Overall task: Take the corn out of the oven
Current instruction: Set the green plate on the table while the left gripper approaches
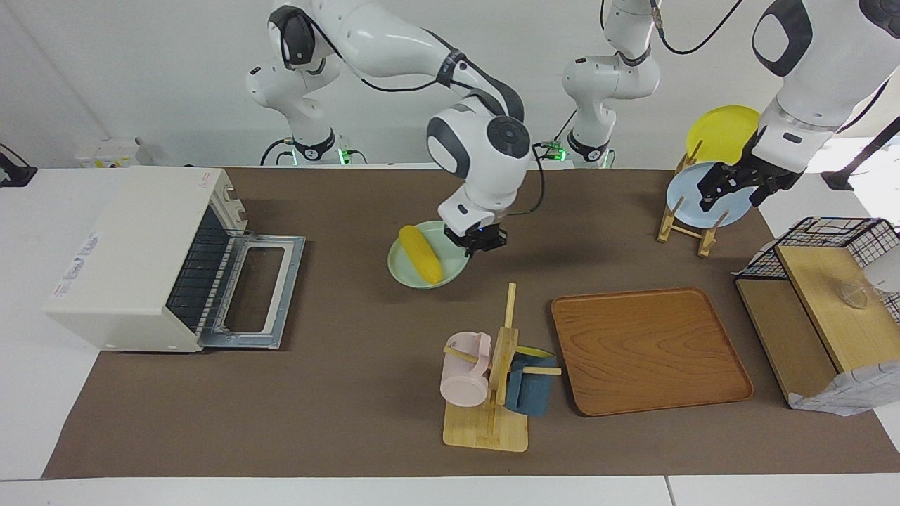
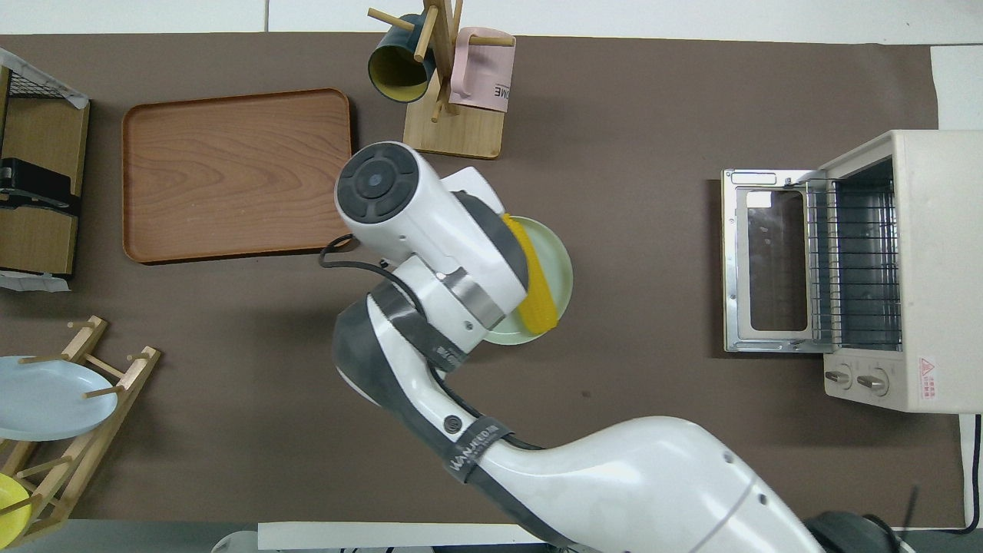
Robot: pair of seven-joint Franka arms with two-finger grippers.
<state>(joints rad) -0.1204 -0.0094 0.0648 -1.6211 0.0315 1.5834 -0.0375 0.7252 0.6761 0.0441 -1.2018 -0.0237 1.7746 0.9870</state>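
The corn [image 1: 420, 263] lies on a pale green plate [image 1: 404, 275] above the middle of the table, outside the oven; it also shows in the overhead view [image 2: 535, 286] on the plate [image 2: 558, 265]. The cream-white oven [image 1: 133, 256] stands at the right arm's end with its door [image 1: 261, 292] folded down flat and its wire rack [image 2: 860, 261] bare. My right gripper [image 1: 481, 242] holds the plate by its rim beside the corn, lifted off the table. My left gripper [image 1: 733, 188] waits, open, over the wire basket.
A wooden tray [image 1: 647, 351] and a mug tree [image 1: 492, 376] with a pink and a blue mug stand farther from the robots than the plate. A plate rack [image 1: 685, 225] with a blue and a yellow plate and a black wire basket [image 1: 830, 235] are at the left arm's end.
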